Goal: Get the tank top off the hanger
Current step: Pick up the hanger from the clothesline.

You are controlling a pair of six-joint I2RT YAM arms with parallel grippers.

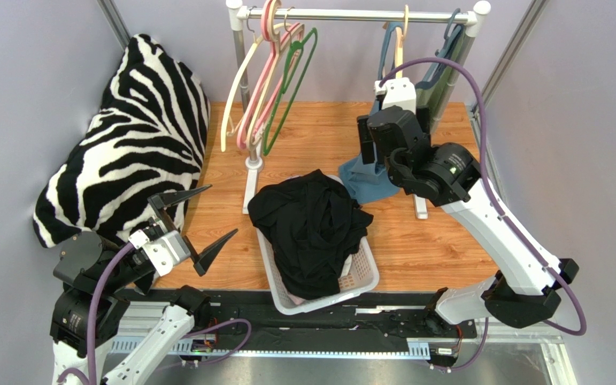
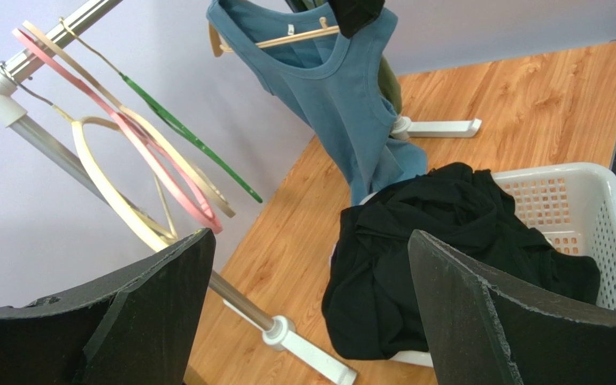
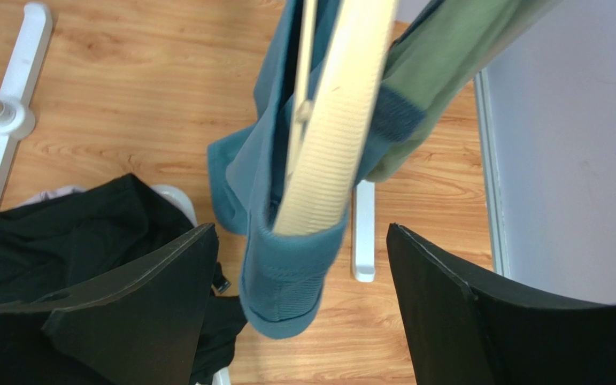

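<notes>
The blue tank top [image 2: 343, 104] hangs on a pale wooden hanger [image 2: 287, 38] at the right end of the clothes rail [image 1: 351, 14], its hem bunched on the table [image 1: 365, 180]. My right gripper [image 3: 299, 233] is open at the shoulder of the hanger [image 3: 335, 136]. The ribbed blue strap [image 3: 283, 281] lies between the jaws, nearer the left one, with a gap on each side. My left gripper [image 1: 221, 210] hangs open and empty at the near left, far from the tank top.
A white basket [image 1: 363, 281] heaped with black clothes [image 1: 311, 220] stands in the middle. A zebra-print cushion [image 1: 134, 136] leans at the left. Several empty hangers [image 1: 271, 80] hang on the rail. A green garment [image 3: 448, 56] hangs behind the tank top. White rack feet [image 3: 2, 120] rest on the table.
</notes>
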